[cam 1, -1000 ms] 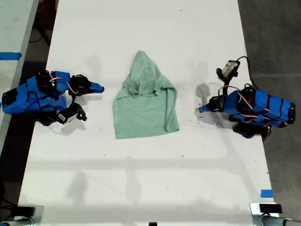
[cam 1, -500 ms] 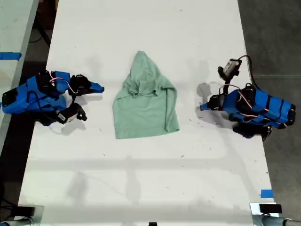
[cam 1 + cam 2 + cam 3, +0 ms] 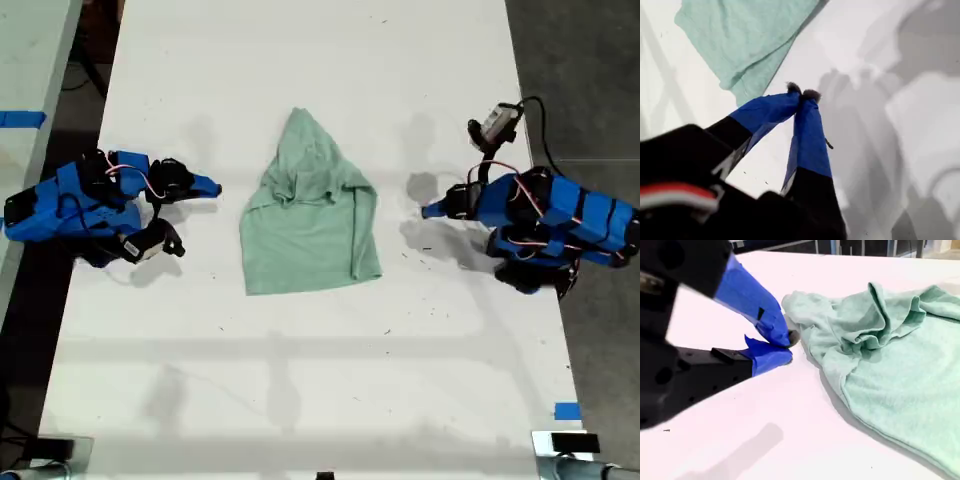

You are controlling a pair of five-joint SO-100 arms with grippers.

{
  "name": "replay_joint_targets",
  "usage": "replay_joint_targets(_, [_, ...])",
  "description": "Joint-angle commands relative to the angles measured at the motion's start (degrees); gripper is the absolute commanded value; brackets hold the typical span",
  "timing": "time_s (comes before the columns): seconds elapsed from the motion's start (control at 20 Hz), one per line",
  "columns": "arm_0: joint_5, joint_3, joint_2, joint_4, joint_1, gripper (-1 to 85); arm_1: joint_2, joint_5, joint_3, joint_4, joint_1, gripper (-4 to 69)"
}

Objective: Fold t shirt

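Note:
The pale mint-green t shirt point(image 3: 310, 215) lies wrinkled in the middle of the white table point(image 3: 320, 380), one end bunched to a point at the far side. My first gripper point(image 3: 428, 210) belongs to the arm at the exterior view's right. It is shut and empty, a short gap from the shirt's edge. In the first wrist view its tips point(image 3: 802, 92) meet above the table, beside a corner of the t shirt point(image 3: 745, 35). My second gripper point(image 3: 215, 187), at the exterior view's left, is shut on nothing. It rests low point(image 3: 789, 347), just short of the t shirt point(image 3: 890, 355).
A blue tape mark point(image 3: 567, 411) sits near the table's front corner at the exterior view's right. Dark floor point(image 3: 585, 60) runs along that side. A second pale surface with blue tape point(image 3: 20, 118) lies beyond the table at the exterior view's left.
The first arm has lifted and shifted a little toward the table's far side, its gripper tip moving with it. The second arm and the t shirt have not moved.

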Motion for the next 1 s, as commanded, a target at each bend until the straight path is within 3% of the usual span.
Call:
replay_joint_targets(0.0, [-0.6,2.5,0.4,-0.3,-0.4,-0.3,-13.4,-2.1,-9.6,-5.7,-0.7,4.9])
replay_joint_targets(0.15, [-0.6,2.5,0.4,-0.3,-0.2,-0.3,-31.4,-4.2,-18.8,-9.1,-2.9,17.8])
replay_joint_targets(0.4, [-0.5,2.5,0.4,-0.3,-0.1,-0.3,-55.5,-7.2,-34.2,-12.0,-6.9,26.1])
replay_joint_targets(0.85, [-0.4,2.5,0.4,-0.3,0.2,-0.3,-81.4,-4.7,-44.1,-21.4,-15.1,22.8])
replay_joint_targets(0.95, [-0.4,2.5,0.4,-0.3,0.2,-0.3,-82.9,-4.0,-43.6,-22.3,-15.5,6.5])
